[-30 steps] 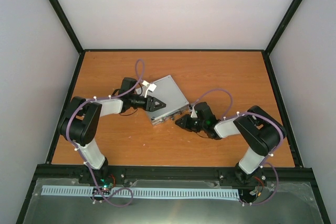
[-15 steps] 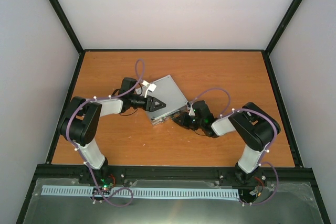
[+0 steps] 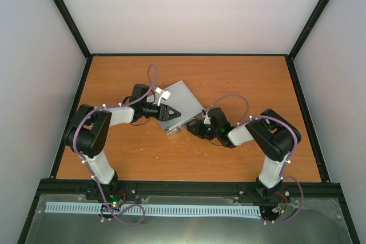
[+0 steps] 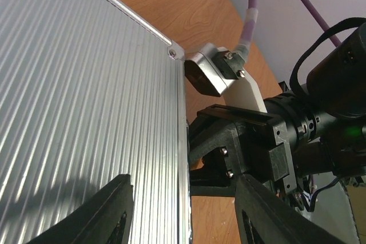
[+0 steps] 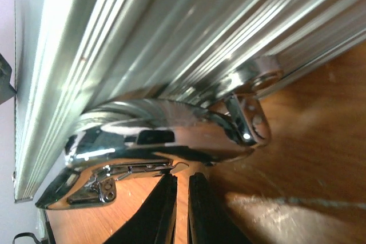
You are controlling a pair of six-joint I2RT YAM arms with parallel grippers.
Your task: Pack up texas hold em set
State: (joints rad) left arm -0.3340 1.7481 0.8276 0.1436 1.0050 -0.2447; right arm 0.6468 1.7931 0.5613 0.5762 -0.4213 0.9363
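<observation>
The texas hold em set shows only as its silver ribbed case (image 3: 186, 98), lying shut and slightly turned on the wooden table; chips and discs are out of view. My left gripper (image 3: 171, 112) stands open across the case's near left edge: both fingers lie over the ribbed lid (image 4: 86, 95). My right gripper (image 3: 194, 128) is shut with nothing between its fingers, and its tips (image 5: 182, 176) rest on the table just under the chrome handle (image 5: 154, 124) on the case's front side. In the left wrist view the right gripper (image 4: 246, 152) sits close against that edge.
Bare wooden table (image 3: 240, 78) stretches around the case, bounded by a black frame (image 3: 189, 55) and white walls. Purple cables (image 3: 152, 81) loop above both forearms. The two arms' heads lie within a few centimetres of each other at the case's near corner.
My right arm has slid left and forward, bringing its shut fingertips up to the case's handle. The left gripper has stayed put, but the case has shifted slightly.
</observation>
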